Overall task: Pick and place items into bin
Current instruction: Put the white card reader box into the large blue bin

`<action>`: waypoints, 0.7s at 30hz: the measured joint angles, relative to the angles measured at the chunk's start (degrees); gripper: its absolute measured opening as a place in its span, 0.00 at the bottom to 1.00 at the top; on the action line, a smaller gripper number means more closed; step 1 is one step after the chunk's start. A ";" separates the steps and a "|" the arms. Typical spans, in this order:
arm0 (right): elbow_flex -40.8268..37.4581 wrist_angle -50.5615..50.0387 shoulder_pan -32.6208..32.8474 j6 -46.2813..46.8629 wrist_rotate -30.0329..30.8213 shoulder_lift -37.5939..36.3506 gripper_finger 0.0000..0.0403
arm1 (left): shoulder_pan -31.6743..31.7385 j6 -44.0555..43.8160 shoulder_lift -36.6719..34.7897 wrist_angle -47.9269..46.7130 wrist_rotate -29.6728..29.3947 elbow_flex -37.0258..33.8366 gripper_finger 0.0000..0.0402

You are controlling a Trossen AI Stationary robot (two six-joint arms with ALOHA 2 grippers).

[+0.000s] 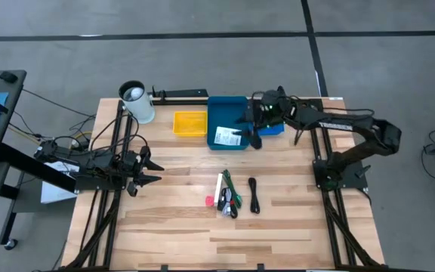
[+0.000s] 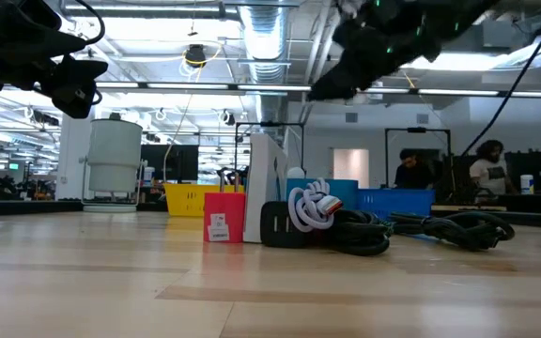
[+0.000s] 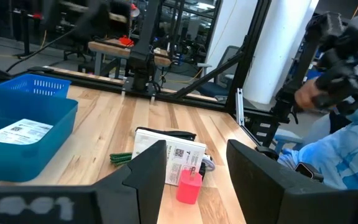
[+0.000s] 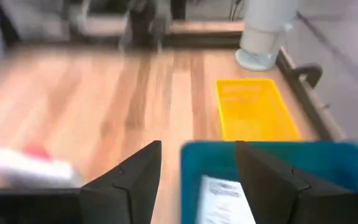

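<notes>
Right gripper (image 1: 253,125) hangs above the blue bin (image 1: 227,113), jaws wide and empty, one white card (image 1: 226,137) under them; left gripper (image 1: 151,169) waits, jaws wide.

A yellow tray (image 1: 190,123) sits beside a white cylinder (image 1: 137,102).

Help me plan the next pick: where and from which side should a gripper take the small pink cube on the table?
Grip the pink cube across its flat side faces, coming straight down. It sits at the left edge of the pile, touching or nearly touching the white card, so one finger likely fits its open left side.
</notes>
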 joint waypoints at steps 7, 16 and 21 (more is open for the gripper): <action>4.20 -14.02 12.95 -23.95 22.13 -2.12 0.46 | 0.02 0.01 0.00 0.00 0.07 0.00 0.40; 4.24 -19.68 26.38 -28.53 27.12 0.50 0.43 | 0.02 0.00 0.00 0.00 0.09 0.00 0.40; 4.24 -21.65 32.74 -28.49 31.08 2.99 0.42 | 0.02 0.00 0.00 0.00 0.10 0.00 0.40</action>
